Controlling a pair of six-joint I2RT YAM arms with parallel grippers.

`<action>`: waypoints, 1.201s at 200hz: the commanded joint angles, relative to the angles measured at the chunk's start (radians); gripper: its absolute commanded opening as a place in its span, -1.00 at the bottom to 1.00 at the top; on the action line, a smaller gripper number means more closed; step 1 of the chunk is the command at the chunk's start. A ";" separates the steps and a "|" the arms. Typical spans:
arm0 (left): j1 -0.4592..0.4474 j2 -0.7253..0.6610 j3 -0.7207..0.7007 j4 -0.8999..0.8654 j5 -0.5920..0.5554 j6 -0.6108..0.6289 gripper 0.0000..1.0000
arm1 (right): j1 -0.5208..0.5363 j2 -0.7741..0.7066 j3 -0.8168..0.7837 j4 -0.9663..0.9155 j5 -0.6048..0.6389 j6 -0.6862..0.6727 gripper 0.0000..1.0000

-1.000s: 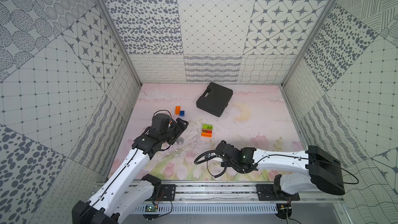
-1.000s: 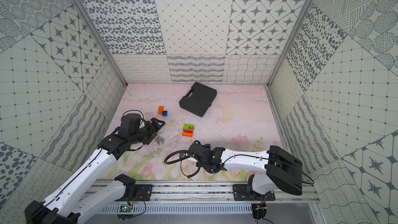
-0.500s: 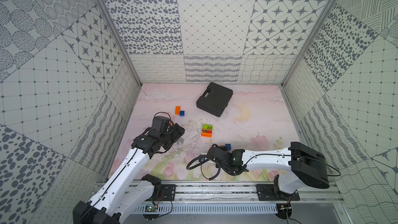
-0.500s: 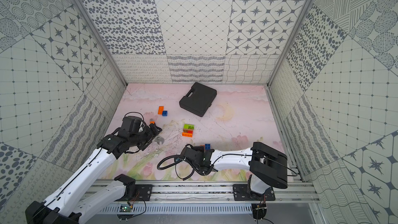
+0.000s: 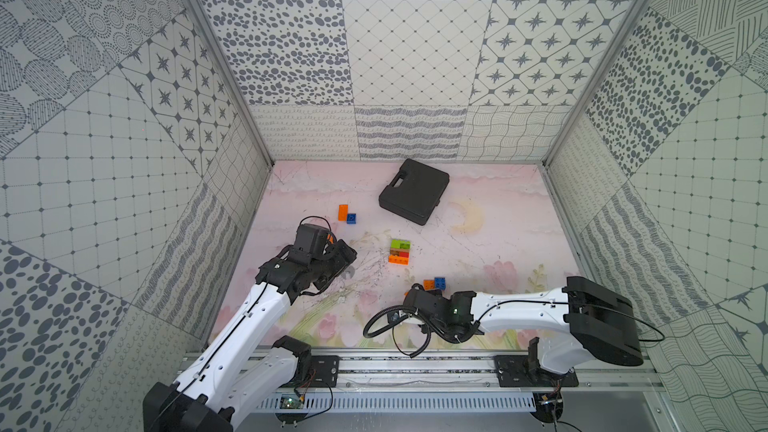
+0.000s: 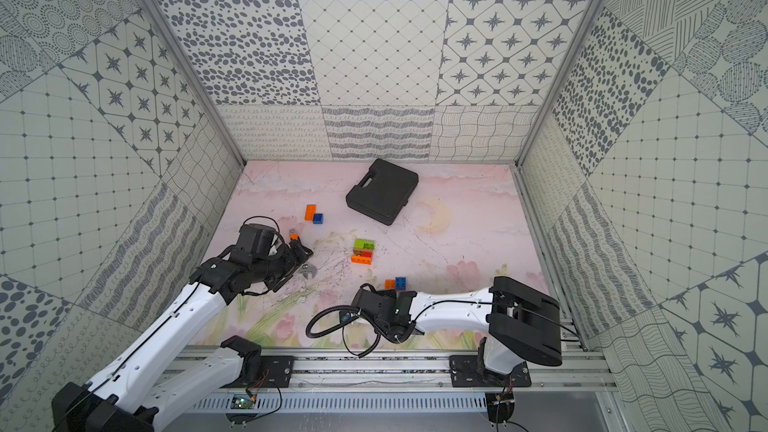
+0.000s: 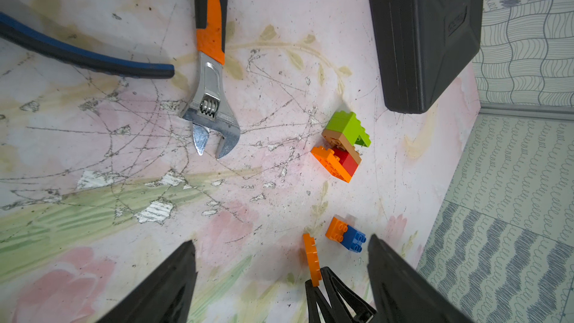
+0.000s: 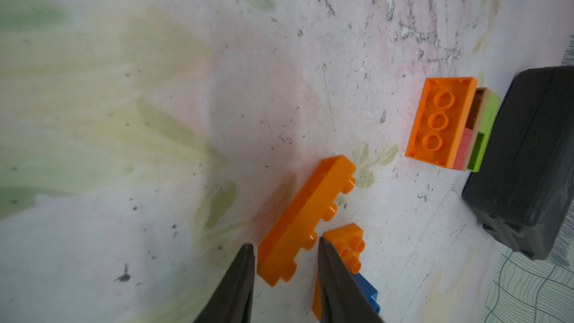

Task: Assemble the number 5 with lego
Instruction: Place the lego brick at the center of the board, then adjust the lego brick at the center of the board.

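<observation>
Plastic, likely light, stiff and slick, the long orange brick [image 8: 306, 212] stands on edge between the narrow jaws of the right claw [image 8: 284, 242], best pinched across its flat sides; whether they grip I cannot tell, and the left claw [image 7: 281, 240] hangs spread, empty.

The scuffed floral tabletop [image 5: 498, 251] carries a black case [image 5: 415, 191], an orange-handled wrench [image 7: 211, 57] and scattered lego bricks [image 5: 400, 252].
</observation>
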 commanded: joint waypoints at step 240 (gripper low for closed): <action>0.023 -0.034 0.026 -0.092 -0.133 0.124 0.81 | -0.073 0.167 0.311 -0.280 -0.144 1.278 0.49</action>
